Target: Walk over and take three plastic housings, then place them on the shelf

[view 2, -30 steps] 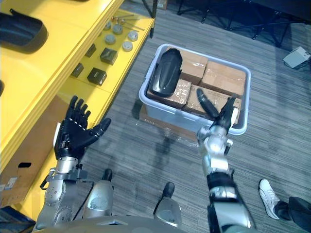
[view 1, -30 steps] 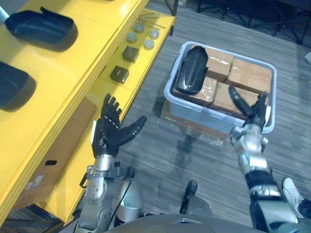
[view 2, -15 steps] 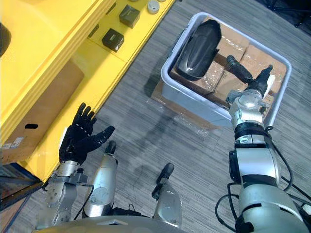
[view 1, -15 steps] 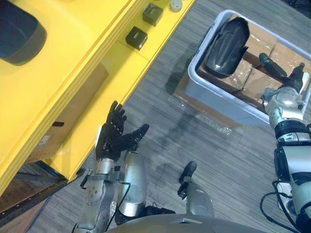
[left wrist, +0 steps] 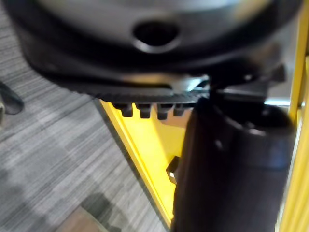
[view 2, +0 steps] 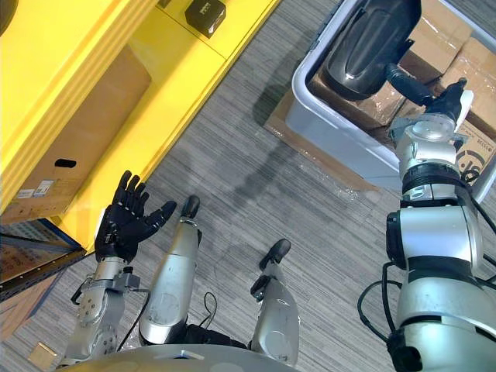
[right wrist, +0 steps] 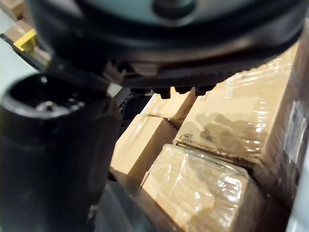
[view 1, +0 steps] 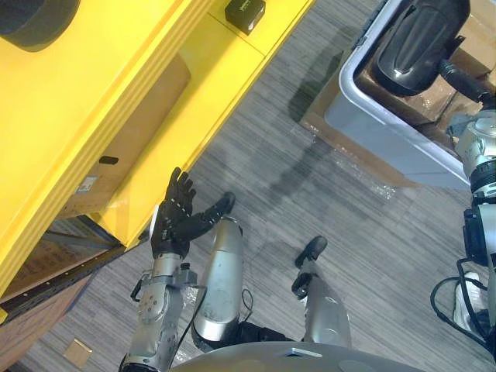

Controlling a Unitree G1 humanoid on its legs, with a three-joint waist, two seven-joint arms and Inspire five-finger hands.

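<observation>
One yellow shelf (view 1: 116, 77) runs along the robot's left. Pale tub (view 2: 333, 132) on the floor holds cardboard boxes (view 2: 446, 31). Black plastic housing (view 2: 368, 43) lies on those boxes, inside the tub. Right hand (view 2: 407, 85) sits over the tub, fingers straight, thumb extended just beside the housing. Left hand (view 2: 124, 225) is spread wide, empty, near the shelf's lower edge. Small black box (view 2: 204, 13) rests on the lower tier.

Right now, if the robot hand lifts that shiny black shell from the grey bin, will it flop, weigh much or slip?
Probably stiff: the black housing keeps a moulded, rounded shape. Likely light: it lies on the cardboard boxes without visibly denting them. Its glossy curved surface shows highlights, so it may slip or rock when gripped.
</observation>
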